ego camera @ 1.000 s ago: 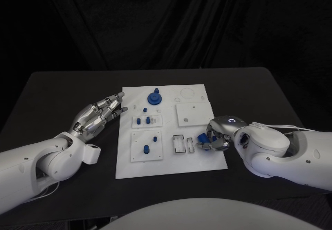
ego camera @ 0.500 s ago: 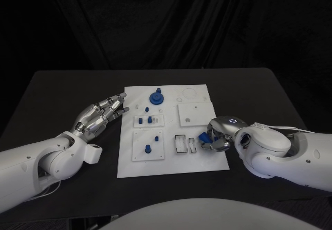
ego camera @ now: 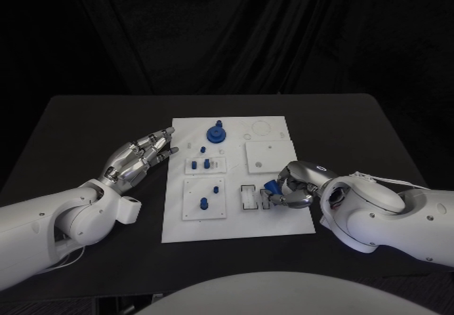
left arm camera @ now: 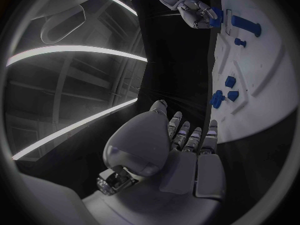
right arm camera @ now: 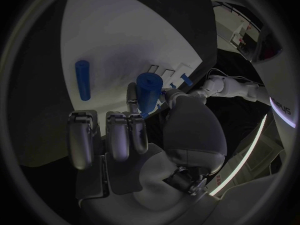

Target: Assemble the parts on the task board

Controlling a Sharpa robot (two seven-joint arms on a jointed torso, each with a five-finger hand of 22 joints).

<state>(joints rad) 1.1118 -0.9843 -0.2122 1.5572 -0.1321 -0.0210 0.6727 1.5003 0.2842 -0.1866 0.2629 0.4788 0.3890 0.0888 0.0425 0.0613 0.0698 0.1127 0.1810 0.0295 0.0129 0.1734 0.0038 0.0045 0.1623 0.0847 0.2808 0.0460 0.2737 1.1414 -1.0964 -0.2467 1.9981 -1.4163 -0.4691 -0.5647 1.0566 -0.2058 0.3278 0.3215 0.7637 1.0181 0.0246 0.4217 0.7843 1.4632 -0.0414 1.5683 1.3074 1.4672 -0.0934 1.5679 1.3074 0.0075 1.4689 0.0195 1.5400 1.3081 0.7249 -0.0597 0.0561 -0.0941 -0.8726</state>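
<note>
The white task board (ego camera: pixel 284 213) lies mid-table. My right hand (ego camera: pixel 293 186) hovers over its right side and pinches a blue cylinder (ego camera: pixel 271 188) just beside two rectangular slots (ego camera: pixel 248 197). The right wrist view shows the cylinder (right arm camera: pixel 149 93) upright between thumb and finger, with a blue peg (right arm camera: pixel 82 79) lying on the board beyond. My left hand (ego camera: pixel 142 156) is open, fingers spread, at the board's left edge, holding nothing. A blue disc (ego camera: pixel 216 134) stands at the board's far end, small blue pieces (ego camera: pixel 199 165) sit on the left sub-plates, and the left wrist view shows these pieces (left arm camera: pixel 224 90) too.
A raised square plate (ego camera: pixel 266 157) sits on the board's right half, just beyond my right hand. Black table (ego camera: pixel 85 125) surrounds the board on all sides, with wide room to the left and right.
My right hand has shifted a little left over the board with the blue cylinder, closer to the slots. The left hand has stayed where it was.
</note>
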